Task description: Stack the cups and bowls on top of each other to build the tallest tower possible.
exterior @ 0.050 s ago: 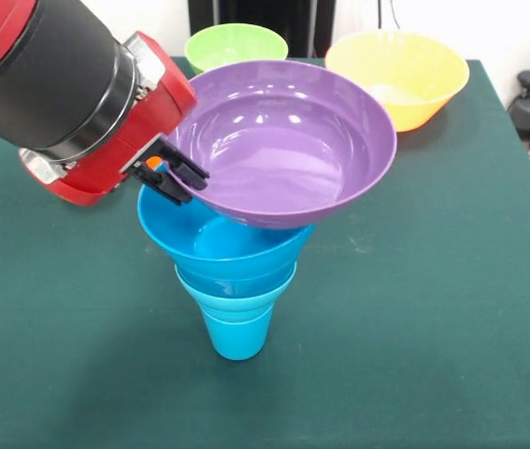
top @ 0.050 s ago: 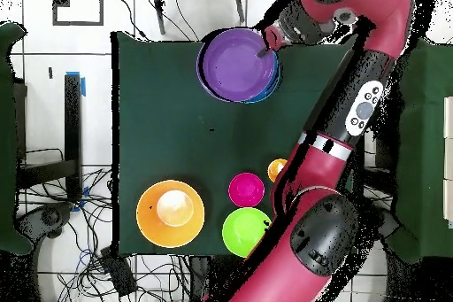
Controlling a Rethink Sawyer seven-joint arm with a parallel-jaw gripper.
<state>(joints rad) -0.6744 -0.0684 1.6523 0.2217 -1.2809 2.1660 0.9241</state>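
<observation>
Red-and-black arm [top @ 0.050 s ago: 341, 139] reaches across from the base, bent at the elbow, wrist angled down. Black claw [exterior @ 0.050 s ago: 173, 178] at the red wrist end, fingers [exterior @ 0.050 s ago: 190, 169] pinched shut on the rim of the purple bowl [exterior @ 0.050 s ago: 283, 140].
</observation>
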